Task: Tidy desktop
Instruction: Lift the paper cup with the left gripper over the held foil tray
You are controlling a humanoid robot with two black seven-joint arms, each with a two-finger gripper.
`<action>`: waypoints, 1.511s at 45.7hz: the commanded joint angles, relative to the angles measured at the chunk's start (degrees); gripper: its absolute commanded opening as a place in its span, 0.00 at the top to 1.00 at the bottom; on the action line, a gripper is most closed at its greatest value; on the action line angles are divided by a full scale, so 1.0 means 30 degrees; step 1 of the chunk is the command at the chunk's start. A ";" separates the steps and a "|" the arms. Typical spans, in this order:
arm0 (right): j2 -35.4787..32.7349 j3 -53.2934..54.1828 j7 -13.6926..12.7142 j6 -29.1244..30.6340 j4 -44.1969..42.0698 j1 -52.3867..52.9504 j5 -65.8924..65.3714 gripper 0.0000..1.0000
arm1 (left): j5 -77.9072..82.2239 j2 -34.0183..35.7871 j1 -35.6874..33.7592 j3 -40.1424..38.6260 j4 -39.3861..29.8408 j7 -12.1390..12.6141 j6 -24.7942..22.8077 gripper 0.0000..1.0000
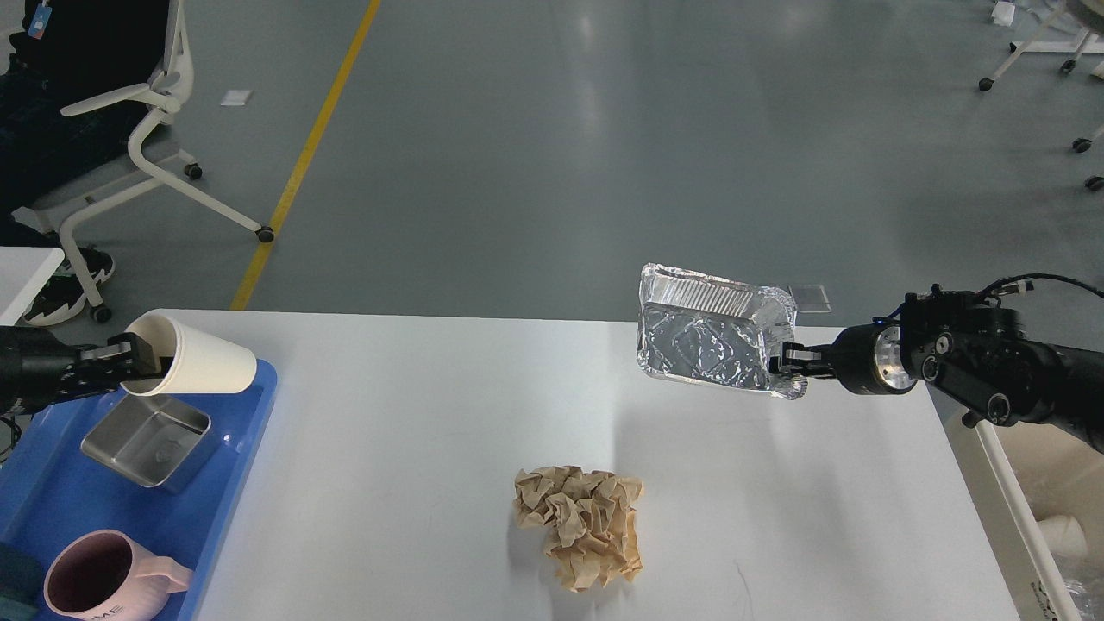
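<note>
Holding paper cup left jaws | foil tray right jaws | both above desktop

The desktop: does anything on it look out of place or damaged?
Yes. A crumpled brown paper ball lies loose on the desktop, near its front edge; it looks like rubbish. The foil tray held in the right hand is dented and tilted on its side, above the table.
</note>
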 commanded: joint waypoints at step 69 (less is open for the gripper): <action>0.2208 -0.0001 0.0030 0.0089 -0.0203 0.0937 0.0118 1.00 | -0.4084 -1.6091 -1.0775 -0.1556 0.5597 0.9323 0.1085 1.00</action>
